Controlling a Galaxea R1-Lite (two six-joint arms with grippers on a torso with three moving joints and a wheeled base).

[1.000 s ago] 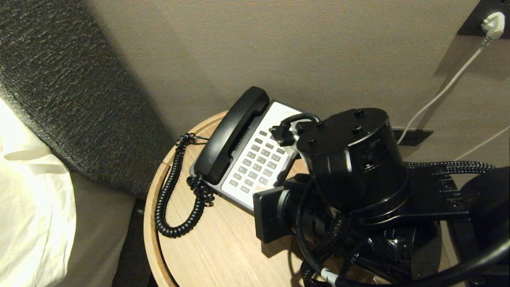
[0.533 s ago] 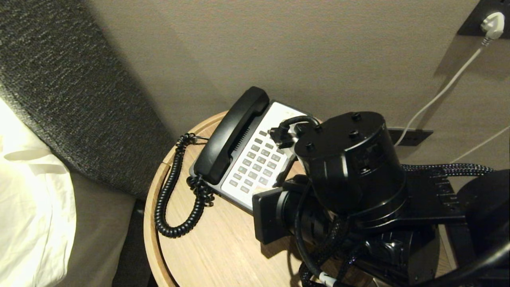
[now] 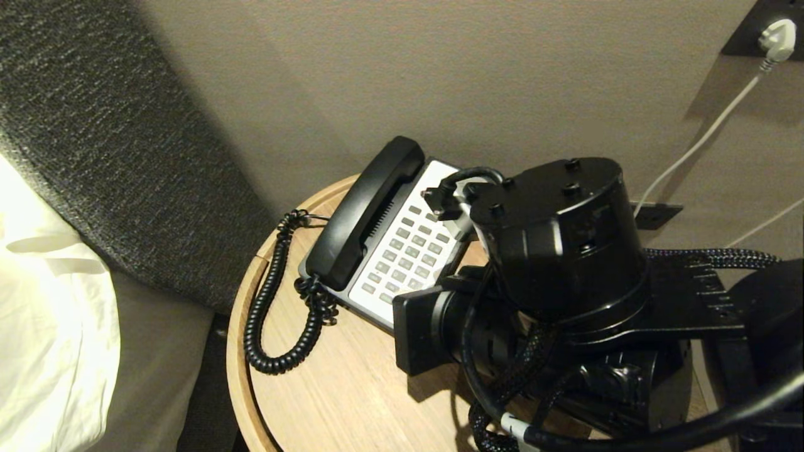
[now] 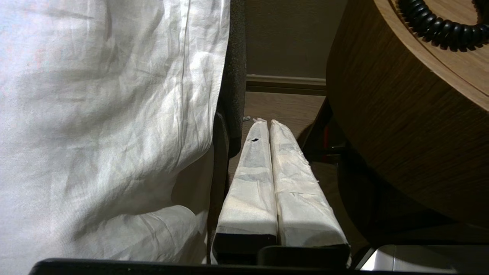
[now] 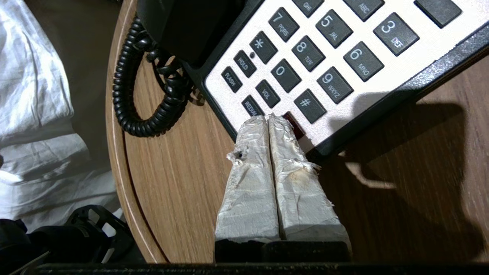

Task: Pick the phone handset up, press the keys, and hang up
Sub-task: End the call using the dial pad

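Compared with a second ago, the bulky black right arm (image 3: 565, 263) sits a little higher and further toward the wall over the phone; nothing on the table has shifted. That round light-wood bedside table (image 3: 339, 389) stands between the white bed linen (image 3: 50, 314) and the beige wall (image 3: 440, 75). On it rests the black-and-white phone base with grey keys (image 3: 408, 257), and the long glossy black curved phone handset (image 3: 364, 210) lies in its cradle along the base's left side — its black coiled cord (image 3: 270, 314) loops across the wood. The right gripper (image 5: 269, 118), white-wrapped fingers (image 5: 252, 183) pressed together, points at the keypad's near edge, its tips at the bottom row of keys. The left gripper (image 4: 266, 122), fingers likewise together and holding nothing, hangs low between bed and table.
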